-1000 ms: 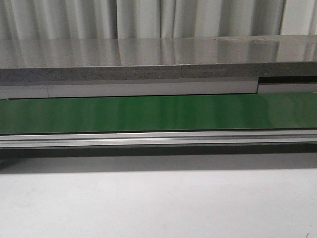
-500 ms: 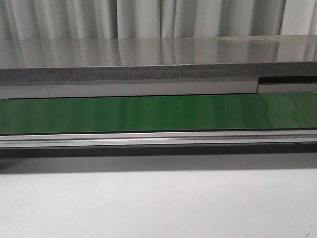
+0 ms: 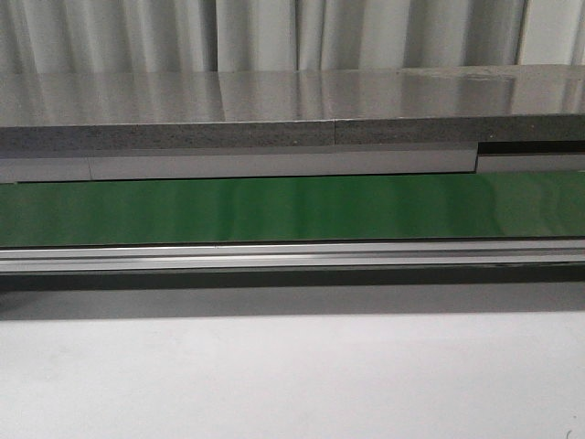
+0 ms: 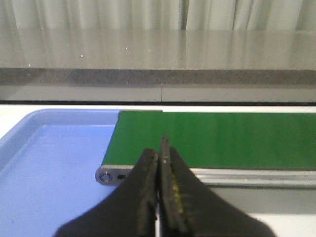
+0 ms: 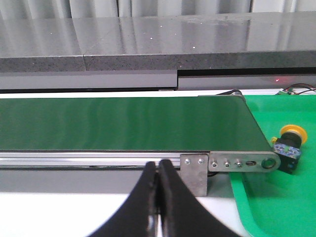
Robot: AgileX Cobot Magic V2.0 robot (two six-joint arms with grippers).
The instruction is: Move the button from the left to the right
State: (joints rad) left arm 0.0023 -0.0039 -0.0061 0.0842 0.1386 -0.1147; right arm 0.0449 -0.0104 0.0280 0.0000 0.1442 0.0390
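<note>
The button [image 5: 288,147], black with a yellow cap, lies in the green tray [image 5: 276,207] just past the right end of the green conveyor belt [image 5: 123,123]. It shows only in the right wrist view. My right gripper [image 5: 158,166] is shut and empty, in front of the belt's rail, left of the button. My left gripper [image 4: 160,148] is shut and empty, near the belt's left end [image 4: 212,138], beside the blue tray [image 4: 49,163]. Neither gripper shows in the front view.
The belt [image 3: 292,208] runs across the front view behind an aluminium rail [image 3: 292,256]. A grey stone counter [image 3: 292,110] and curtains stand behind. White table [image 3: 292,375] lies in front. The blue tray holds nothing that shows.
</note>
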